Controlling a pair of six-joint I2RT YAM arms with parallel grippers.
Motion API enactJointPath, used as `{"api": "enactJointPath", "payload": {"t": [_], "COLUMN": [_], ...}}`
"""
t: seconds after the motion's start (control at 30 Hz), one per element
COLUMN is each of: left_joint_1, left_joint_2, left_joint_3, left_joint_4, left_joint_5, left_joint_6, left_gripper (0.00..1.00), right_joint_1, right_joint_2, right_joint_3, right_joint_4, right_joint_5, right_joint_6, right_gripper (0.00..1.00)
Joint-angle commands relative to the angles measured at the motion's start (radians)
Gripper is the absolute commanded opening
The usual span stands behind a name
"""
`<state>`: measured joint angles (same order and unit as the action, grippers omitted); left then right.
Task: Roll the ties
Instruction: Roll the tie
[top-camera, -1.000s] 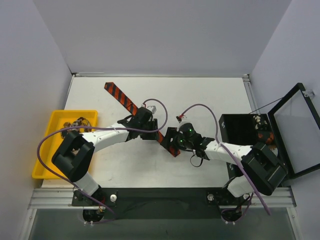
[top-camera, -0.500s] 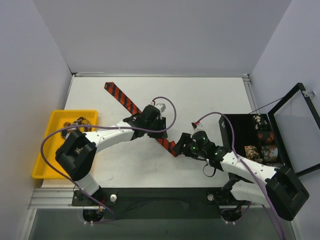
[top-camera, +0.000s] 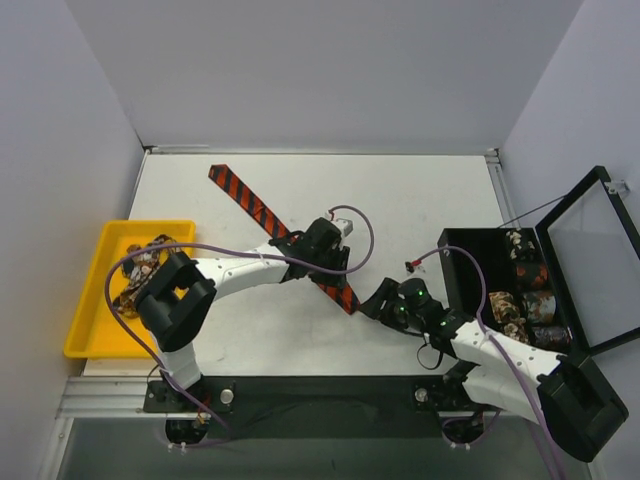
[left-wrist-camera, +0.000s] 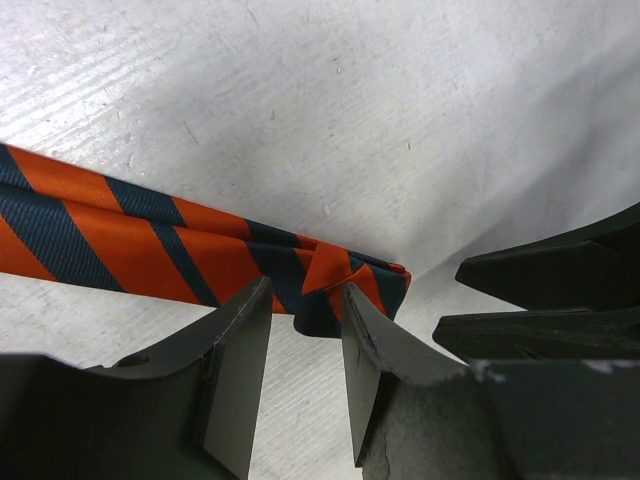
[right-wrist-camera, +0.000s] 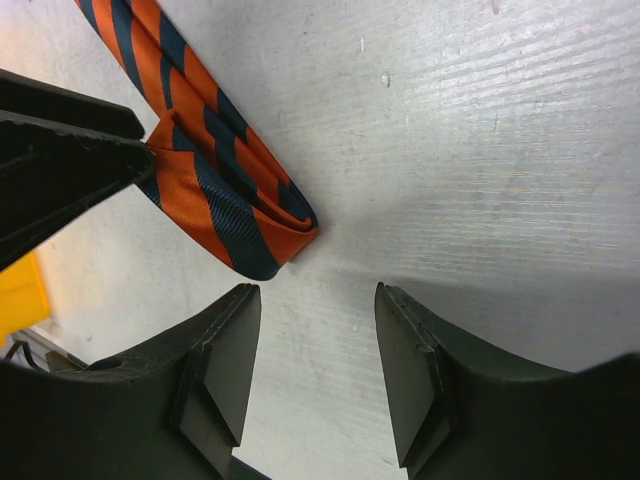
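The red-orange and black striped tie (top-camera: 262, 213) lies diagonally on the white table, its near end folded over (left-wrist-camera: 340, 283). My left gripper (top-camera: 338, 268) is open over that folded end. In the left wrist view its fingertips (left-wrist-camera: 305, 300) stand at the fold, with the tie between them. My right gripper (top-camera: 383, 301) is open and empty just right of the tie's end. In the right wrist view (right-wrist-camera: 318, 300) the fold (right-wrist-camera: 245, 225) lies a little ahead of its fingers. The left gripper's fingers (right-wrist-camera: 70, 150) show at that view's left edge.
A black box (top-camera: 462, 262) with its lid open stands at the right and holds several rolled patterned ties (top-camera: 528, 300). A yellow tray (top-camera: 95, 300) at the left holds more patterned ties (top-camera: 140, 268). Purple cables (top-camera: 356, 228) loop over both arms.
My left gripper has slid right along the striped tie to its folded near end. My right gripper has drawn back off the tie, to the right and nearer.
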<state>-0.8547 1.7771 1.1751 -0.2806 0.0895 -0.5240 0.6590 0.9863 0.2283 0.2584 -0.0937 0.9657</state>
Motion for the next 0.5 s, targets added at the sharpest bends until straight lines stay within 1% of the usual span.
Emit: {"api": "enactJointPath", "payload": {"t": [0.0, 0.17, 0.37, 0.47], "left_joint_1": [-0.018, -0.021, -0.021, -0.021], "left_joint_2": [0.015, 0.045, 0.079, 0.081], "left_joint_3": [0.049, 0.041, 0.041, 0.035], "left_joint_4": [-0.015, -0.025, -0.025, -0.025], "left_joint_5": [-0.02, -0.051, -0.082, -0.082], "left_joint_6": [0.039, 0.044, 0.047, 0.048], "left_gripper": [0.45, 0.44, 0.43, 0.39], "right_joint_1": [-0.01, -0.012, -0.012, -0.012], "right_joint_2": [-0.006, 0.063, 0.136, 0.167], "right_joint_3": [-0.017, -0.029, -0.05, -0.04], "right_joint_4": [0.042, 0.136, 0.242, 0.259], "right_joint_5": [-0.001, -0.031, -0.029, -0.035], "right_joint_6": [0.054, 0.088, 0.128, 0.137], "right_gripper": [0.49, 0.49, 0.45, 0.44]}}
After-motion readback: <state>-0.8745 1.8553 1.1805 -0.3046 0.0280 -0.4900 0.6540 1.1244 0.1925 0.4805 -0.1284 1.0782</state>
